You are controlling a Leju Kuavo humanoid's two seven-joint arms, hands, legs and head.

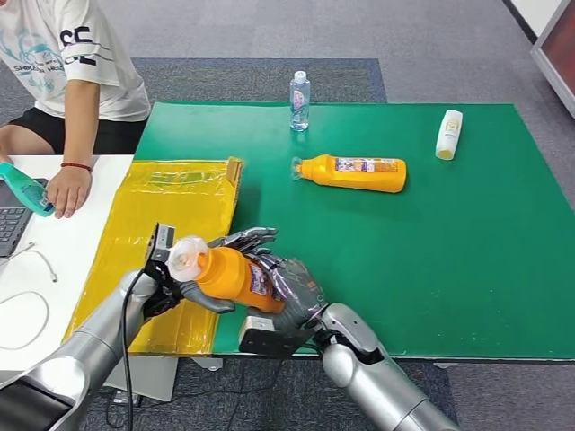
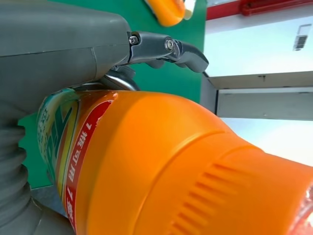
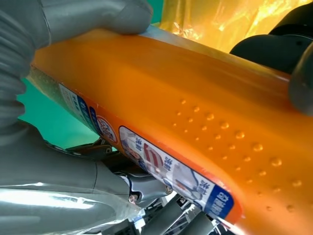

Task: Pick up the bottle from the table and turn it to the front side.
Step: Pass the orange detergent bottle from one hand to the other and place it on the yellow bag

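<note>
An orange bottle (image 1: 230, 274) with a clear cap (image 1: 186, 259) is held lying sideways above the near edge of the green table (image 1: 440, 269), its cap pointing left. My left hand (image 1: 162, 285) grips it at the neck end. My right hand (image 1: 288, 283) holds its body, fingers spread along the far side. In the left wrist view the orange bottle (image 2: 177, 166) lies against my left hand (image 2: 55, 44), its red and green label toward the palm. In the right wrist view the bottle (image 3: 191, 98) shows a blue and white label, with my right hand's thumb (image 3: 92, 17) over it.
A second orange bottle (image 1: 352, 172) lies mid-table. A small water bottle (image 1: 299, 101) stands at the far edge and a white bottle (image 1: 448, 135) lies far right. A yellow plastic bag (image 1: 170, 224) covers the table's left end. A person (image 1: 75, 81) sits left, holding a teal bottle (image 1: 27, 193).
</note>
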